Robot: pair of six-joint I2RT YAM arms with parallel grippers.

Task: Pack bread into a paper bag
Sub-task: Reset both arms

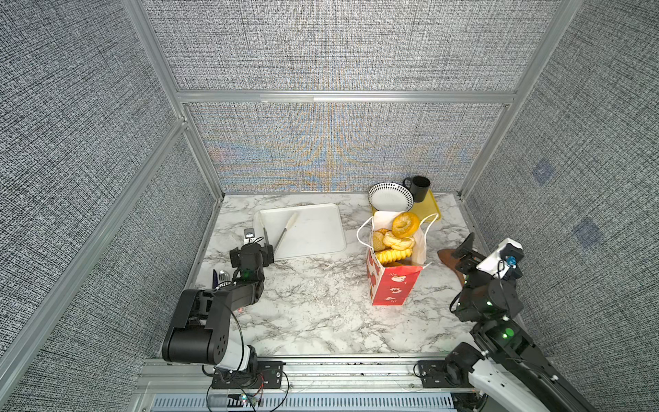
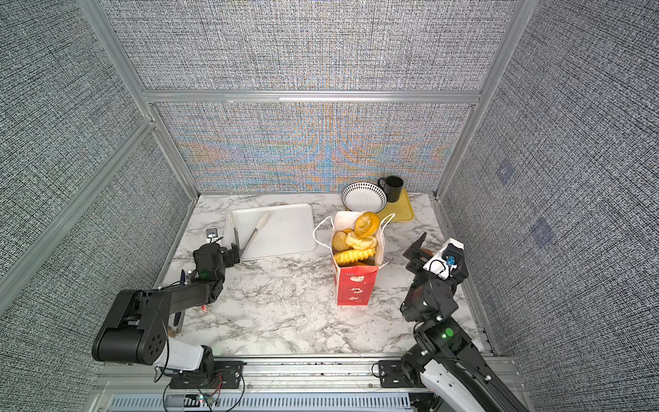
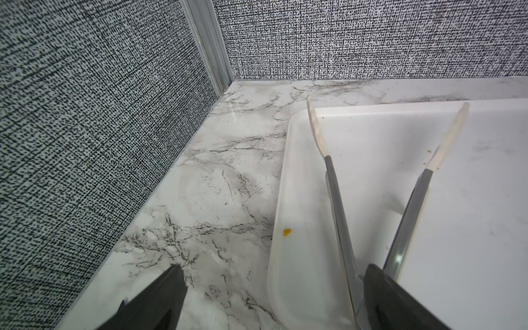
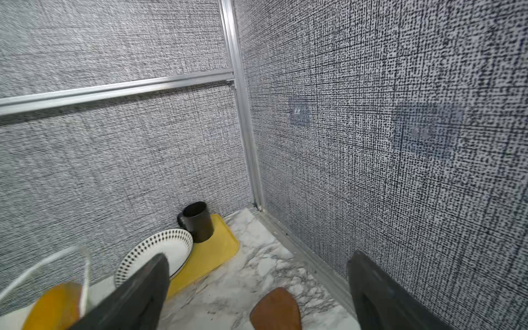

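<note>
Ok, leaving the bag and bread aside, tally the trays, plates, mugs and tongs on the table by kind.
Trays: 2, white tray and yellow tray
Plates: 1, dotted plate
Mugs: 1, black mug
Tongs: 1, lying on the white tray
Total: 5

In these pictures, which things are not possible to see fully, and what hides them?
- Bread deep in the paper bag: both top views, upper pieces cover it.
- Cutlery: both top views, left arm covers most.
- Brown wooden piece: a top view, right arm overlaps; right wrist view, bottom edge cuts it.
- Orange bread piece: right wrist view, blurred, cut off.
</note>
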